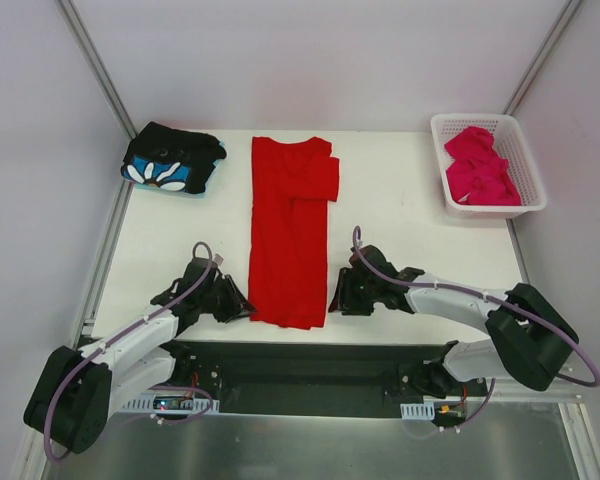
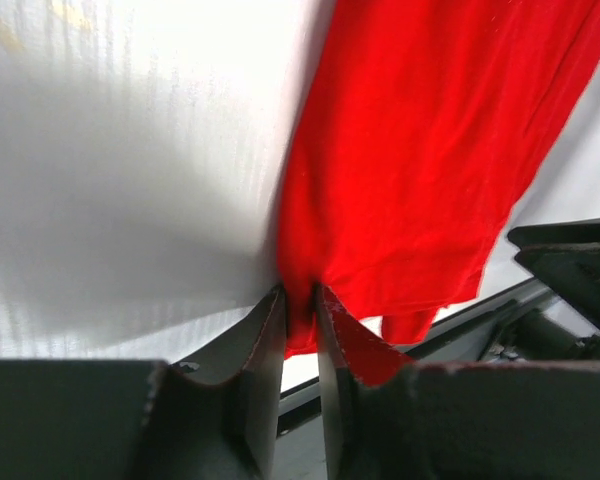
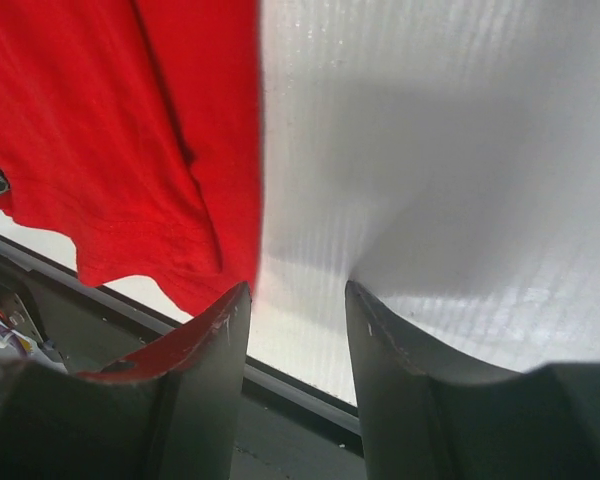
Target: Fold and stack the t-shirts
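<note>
1. The red t-shirt [image 1: 290,235] lies flat in the middle of the white table [image 1: 410,200], folded into a long strip that runs from near to far, with one sleeve showing on its far right side.
2. The left gripper [image 2: 300,295] is at the near left corner of this strip, and its two fingers are pressed together on a bunch of the red cloth.
3. The right gripper [image 3: 297,292] is at the near right corner. Its jaws are spread, with only bare table between them, and the red hem is just beside one finger.
4. The black t-shirt [image 1: 172,160] with flower print lies folded at the far left.
5. The pink t-shirt [image 1: 480,165] lies crumpled inside the white lattice basket [image 1: 470,120] at the far right.
</note>
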You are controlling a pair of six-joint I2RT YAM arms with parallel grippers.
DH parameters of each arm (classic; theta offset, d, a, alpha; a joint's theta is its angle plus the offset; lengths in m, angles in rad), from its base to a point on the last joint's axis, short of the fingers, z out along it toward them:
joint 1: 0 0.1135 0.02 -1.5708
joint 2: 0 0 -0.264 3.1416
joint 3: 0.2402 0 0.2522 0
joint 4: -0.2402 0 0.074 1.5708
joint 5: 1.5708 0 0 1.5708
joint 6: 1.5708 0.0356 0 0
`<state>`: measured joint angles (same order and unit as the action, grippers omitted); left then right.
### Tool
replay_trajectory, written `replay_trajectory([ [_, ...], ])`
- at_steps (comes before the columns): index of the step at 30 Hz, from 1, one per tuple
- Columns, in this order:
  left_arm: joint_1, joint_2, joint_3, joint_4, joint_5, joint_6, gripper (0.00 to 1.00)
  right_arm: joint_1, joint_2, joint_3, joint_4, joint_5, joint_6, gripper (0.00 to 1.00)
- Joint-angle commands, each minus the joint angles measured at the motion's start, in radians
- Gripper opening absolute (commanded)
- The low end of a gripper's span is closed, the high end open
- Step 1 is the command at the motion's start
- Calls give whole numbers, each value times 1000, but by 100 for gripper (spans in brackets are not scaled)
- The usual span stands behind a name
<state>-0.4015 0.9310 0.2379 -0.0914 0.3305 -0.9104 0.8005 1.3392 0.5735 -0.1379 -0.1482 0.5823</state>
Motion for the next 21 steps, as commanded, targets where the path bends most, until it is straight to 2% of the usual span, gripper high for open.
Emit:
replay_trajectory([
  [1,-17,19,-54,-5,-56,-7,15,22,28,35,38,7,22,47],
  [11,-17,38,-54,7,-48,-7,4,81,81,58,78,27,66,48],
  [21,-20,46,-64,22,-41,-13,4,140,41,42,66,78,136,48],
])
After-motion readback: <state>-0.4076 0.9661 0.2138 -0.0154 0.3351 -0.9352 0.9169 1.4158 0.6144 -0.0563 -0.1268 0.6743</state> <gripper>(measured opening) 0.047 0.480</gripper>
